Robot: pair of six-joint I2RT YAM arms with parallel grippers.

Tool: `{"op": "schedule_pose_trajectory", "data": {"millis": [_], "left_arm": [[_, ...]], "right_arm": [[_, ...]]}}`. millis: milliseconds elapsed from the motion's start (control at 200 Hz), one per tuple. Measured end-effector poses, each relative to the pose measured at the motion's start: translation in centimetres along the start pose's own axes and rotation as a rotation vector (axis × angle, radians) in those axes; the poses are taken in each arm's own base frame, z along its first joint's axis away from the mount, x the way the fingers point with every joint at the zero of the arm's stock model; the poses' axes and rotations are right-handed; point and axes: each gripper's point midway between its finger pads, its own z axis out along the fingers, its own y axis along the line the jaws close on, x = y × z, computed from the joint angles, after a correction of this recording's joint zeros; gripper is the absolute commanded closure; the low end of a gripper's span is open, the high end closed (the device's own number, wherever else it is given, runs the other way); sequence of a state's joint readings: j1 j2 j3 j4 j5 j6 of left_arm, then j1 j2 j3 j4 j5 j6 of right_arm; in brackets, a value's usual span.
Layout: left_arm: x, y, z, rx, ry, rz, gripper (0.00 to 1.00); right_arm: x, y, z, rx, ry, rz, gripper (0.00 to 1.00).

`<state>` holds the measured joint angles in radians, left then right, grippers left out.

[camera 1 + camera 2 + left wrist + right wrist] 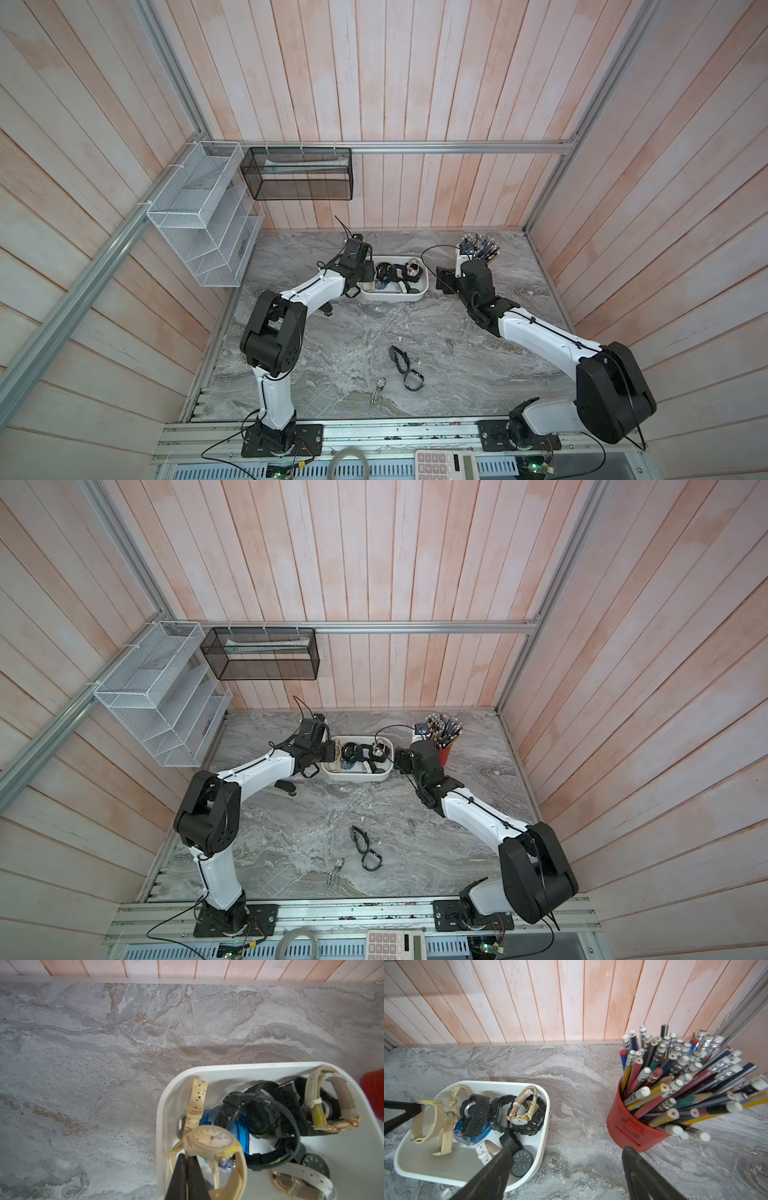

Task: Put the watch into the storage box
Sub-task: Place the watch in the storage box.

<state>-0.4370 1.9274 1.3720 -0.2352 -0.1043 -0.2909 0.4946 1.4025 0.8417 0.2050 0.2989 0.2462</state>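
Left gripper (187, 1157), jaws pinched on a cream plastic wristwatch (212, 1138), holds it over the shallow white plastic storage box (228, 1066) (crowded with other watches (255, 1113)). Right gripper (566, 1149), jaws wide and empty, hangs between box and red metal cup of pencils (623, 1124).

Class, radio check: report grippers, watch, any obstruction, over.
Left gripper shut on cream watch above storage box. Right gripper open, empty. Nothing in the way.

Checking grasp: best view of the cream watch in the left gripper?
Left wrist: cream watch close, dial visible, left gripper shut on it. Right wrist shows its strap hanging; top views barely show it.
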Motion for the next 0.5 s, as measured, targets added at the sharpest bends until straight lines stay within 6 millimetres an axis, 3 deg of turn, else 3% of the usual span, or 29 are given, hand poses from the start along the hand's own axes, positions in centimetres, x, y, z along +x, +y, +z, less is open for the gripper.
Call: {"op": "schedule_pose_trajectory", "data": {"millis": [60, 180, 270, 365, 500], "left_arm": [[0.3, 0.0, 0.3, 0.002, 0.009, 0.001, 1.0], [0.5, -0.3, 0.4, 0.017, 0.017, -0.001, 0.85], [0.5, -0.5, 0.3, 0.03, 0.018, -0.004, 0.57], [0.2, -0.8, 0.0, 0.047, 0.01, -0.005, 0.34], [-1.1, -1.3, -2.0, 0.082, -0.037, -0.015, 0.11]], "right_arm": [[0.0, 0.0, 0.0, 0.0, 0.0, 0.0, 0.14], [-0.1, 0.1, 0.1, 0.0, 0.002, -0.002, 0.14], [-0.4, 0.2, 0.2, -0.002, -0.004, -0.003, 0.14], [-0.6, 0.2, 0.2, -0.003, -0.006, -0.002, 0.14], [-0.5, 0.3, 0.2, -0.009, -0.005, -0.002, 0.14]]}}
